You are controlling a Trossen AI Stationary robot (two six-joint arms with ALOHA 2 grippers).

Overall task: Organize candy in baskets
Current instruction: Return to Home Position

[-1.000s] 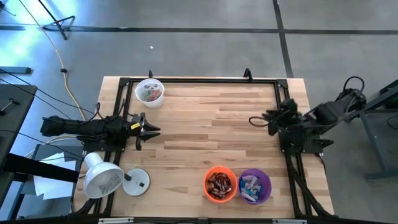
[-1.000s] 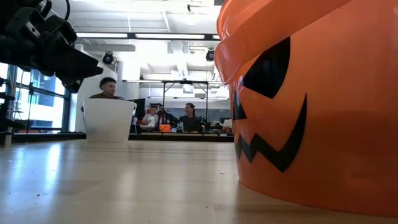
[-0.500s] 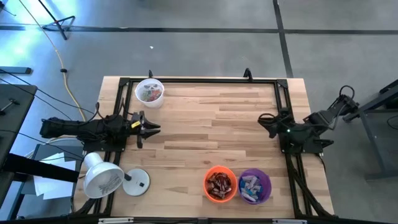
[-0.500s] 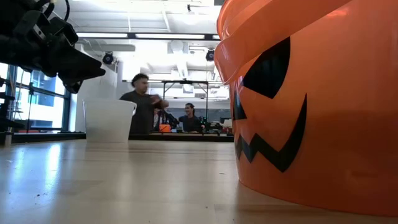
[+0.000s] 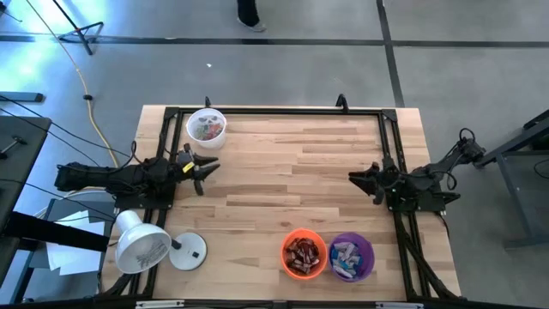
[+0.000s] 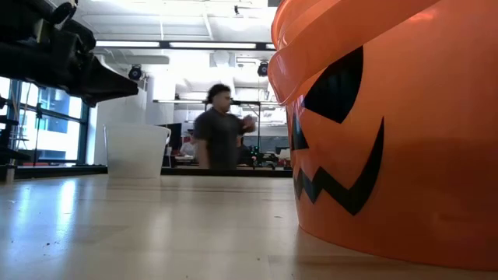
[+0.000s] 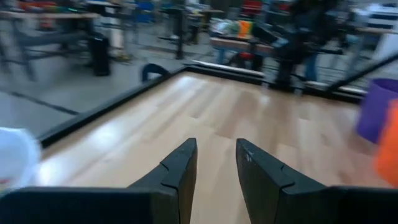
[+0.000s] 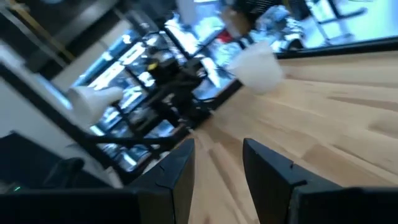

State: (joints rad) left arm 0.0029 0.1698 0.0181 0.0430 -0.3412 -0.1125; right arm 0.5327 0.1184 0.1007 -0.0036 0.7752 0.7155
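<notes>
Three baskets stand on the wooden table. The white basket (image 5: pixel 206 127), at the far left, holds mixed candy (image 5: pixel 206 130). The orange basket (image 5: pixel 304 254) holds dark brown candy (image 5: pixel 302 253), and the purple basket (image 5: pixel 351 257) beside it holds blue-and-white candy (image 5: pixel 346 256); both are at the near edge. My left gripper (image 5: pixel 208 166) is by the left edge, open and with nothing between its fingers (image 7: pixel 216 149). My right gripper (image 5: pixel 355 179) is by the right edge, open in the same way (image 8: pixel 217 149). In the low view the orange basket (image 6: pixel 389 132) fills the right side.
A white dome lamp (image 5: pixel 146 245) lies at the near left corner. A black frame (image 5: pixel 274 110) runs around the table's edges. A person (image 6: pixel 222 136) walks in the room behind the table. Bare wood (image 5: pixel 283 180) lies between the two grippers.
My right gripper has come down from a raised pose and now hangs well above the table by the right edge; its fingers have moved slightly inward and the wrist has turned. My left gripper has stayed in place but rolled and swung slightly toward the far edge. A person has walked across the background.
</notes>
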